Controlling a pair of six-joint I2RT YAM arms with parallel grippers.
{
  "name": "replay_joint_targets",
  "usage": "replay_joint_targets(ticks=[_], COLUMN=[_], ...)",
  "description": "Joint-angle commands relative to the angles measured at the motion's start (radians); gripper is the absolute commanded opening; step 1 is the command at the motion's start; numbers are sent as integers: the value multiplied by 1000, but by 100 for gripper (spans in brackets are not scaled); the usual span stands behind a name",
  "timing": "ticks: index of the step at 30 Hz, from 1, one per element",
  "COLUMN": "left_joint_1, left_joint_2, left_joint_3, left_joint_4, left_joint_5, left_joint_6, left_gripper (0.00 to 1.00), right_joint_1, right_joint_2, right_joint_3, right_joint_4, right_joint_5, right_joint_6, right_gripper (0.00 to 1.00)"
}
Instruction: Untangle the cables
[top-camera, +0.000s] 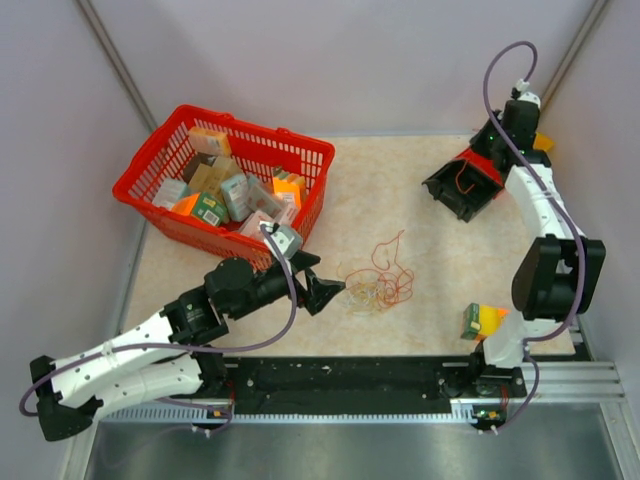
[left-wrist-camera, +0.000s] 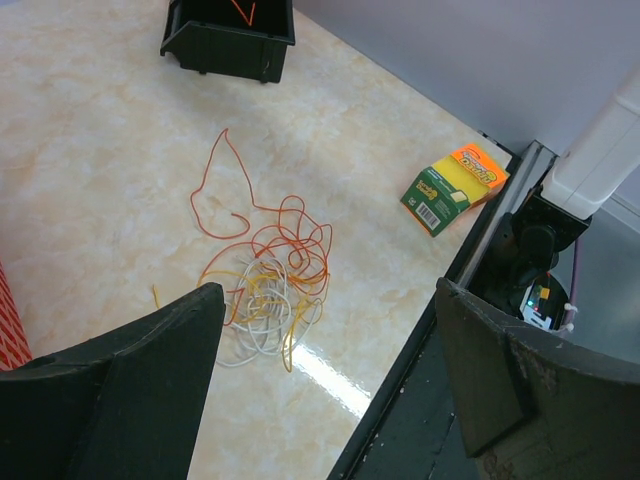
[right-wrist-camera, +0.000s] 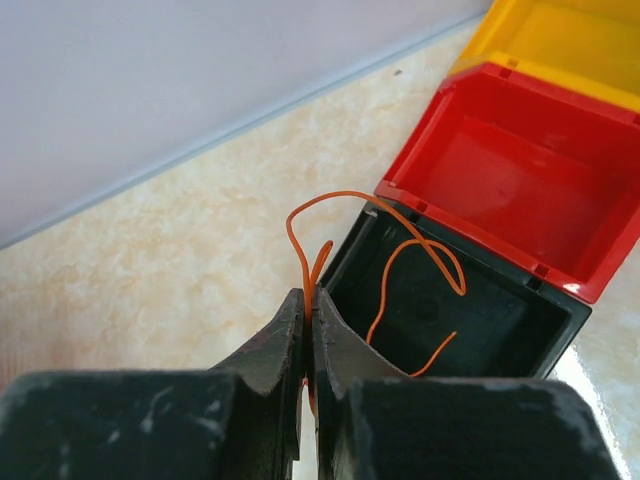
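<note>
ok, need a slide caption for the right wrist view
Right gripper shut on one orange cable that loops over the black bin, with the red bin and yellow bin beyond.

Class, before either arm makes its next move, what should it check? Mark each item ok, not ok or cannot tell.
1. Left gripper open: ok.
2. Cables lie on the table ahead of it, in plain view: ok.
3. Right gripper shut on one orange wire: ok.
4. That wire hangs over the black bin, well apart from the tangle: ok.
5. Remaining strands separated: not ok, orange, red and whitish loops cross each other.
6. Which strand would pull free most easily: cannot tell.
</note>
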Motion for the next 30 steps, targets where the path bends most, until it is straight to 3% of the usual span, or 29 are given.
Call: replay_joint_targets(ticks=[1, 2, 5, 9, 13, 18, 24, 27, 30], left_joint_1=[1, 1, 1, 1, 1, 1, -1, -2, -27], left_joint_2=[-18, -21, -20, -12, 3, 63, 175, 304, 431], left_joint_3=[22, 19, 19, 20, 32, 57, 20, 55, 127], left_joint_4=[47, 46, 42, 50, 53, 30, 80, 100, 47], left_joint_5=[2, 0, 2, 6, 31, 65, 120, 230, 222], left_joint_6=[9, 6, -1, -29, -53, -87, -135, -156, -149], left_gripper=[89, 89, 89, 89, 89, 89, 83, 77, 69], right_joint_1=[-4, -4, -4, -4, -3, 90, 354, 486, 503], right_joint_2=[62, 76, 99, 76, 59, -94, -383, -502, -617], right_joint_3=[-21, -19, 10, -7, 5, -137, -586, -779, -990], right_joint_4=[5, -13, -113, -205, -283, -310, -103, -14, 124], right_joint_5=[3, 0, -6, 52, 87, 126, -72, -104, -208], right_joint_6=[-8, 1, 24, 21, -20, -26, 42, 98, 193], right_gripper=[0, 1, 20, 37, 64, 71, 72, 65, 59])
